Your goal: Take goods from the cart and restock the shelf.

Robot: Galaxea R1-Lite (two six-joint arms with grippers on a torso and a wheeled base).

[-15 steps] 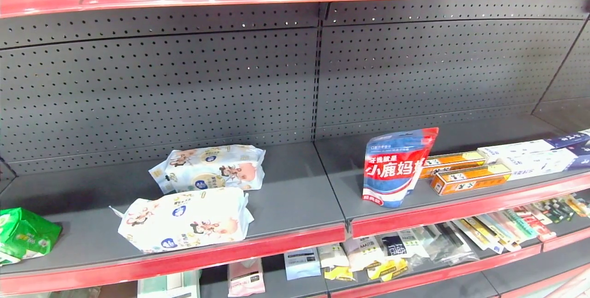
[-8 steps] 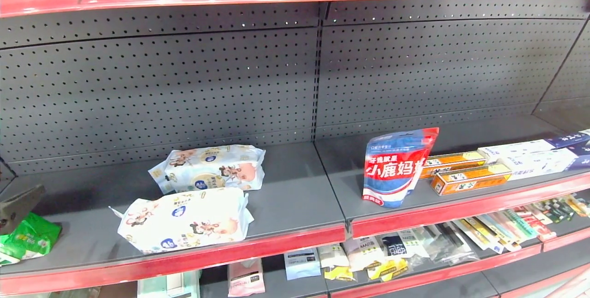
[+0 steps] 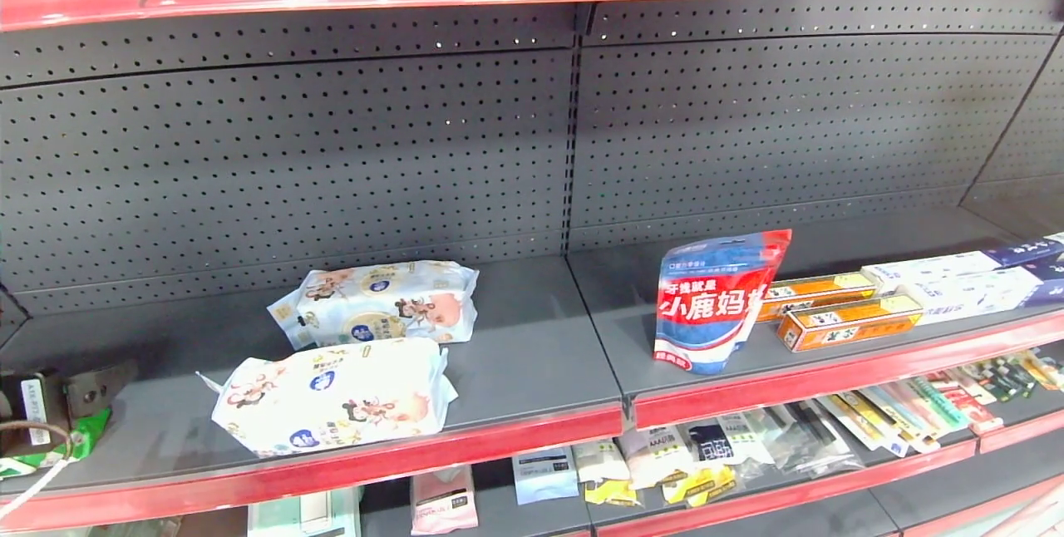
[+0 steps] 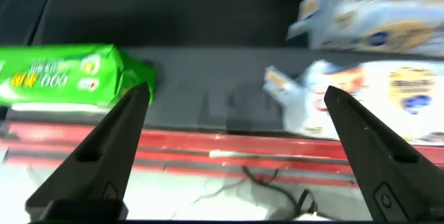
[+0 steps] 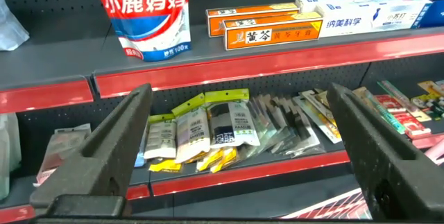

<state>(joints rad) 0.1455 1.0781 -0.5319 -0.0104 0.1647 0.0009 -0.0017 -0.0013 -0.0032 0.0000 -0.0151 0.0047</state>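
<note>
- Left hand (image 4: pixel 236 113): we see its two dark fingers (image 4: pixel 118 148) spread wide apart with nothing between them. It is level with the red front lip of the shelf (image 3: pixel 532 437).
- Right hand (image 5: pixel 239 99): its fingers are likewise apart and hold nothing. It sits lower, facing the tier of hanging packets (image 5: pixel 208 130) under the main board.
- Left arm (image 3: pixel 41 408): at the left edge of the head view it partly covers the green pack (image 4: pixel 66 75), which lies flat at the shelf's far left, close to the lip.
- Near white pack (image 3: pixel 332 396): printed with cartoons, it lies flat at the front of the left bay. The left wrist view places it beyond the hand's other finger, so the gap between the two packs faces the open fingers.
- Blue-and-red pouch (image 3: pixel 715 300): it stands upright at the front of the right bay.
- Two orange boxes (image 3: pixel 848 321): they lie side by side and lengthwise, a small gap to the right of the pouch. White-and-blue boxes (image 3: pixel 964 279) lie just beyond them to the right.
- Far white pack (image 3: pixel 382 300): it lies flat just behind the near one.
- Grey pegboard (image 3: pixel 332 146): it closes the back of both bays.
</note>
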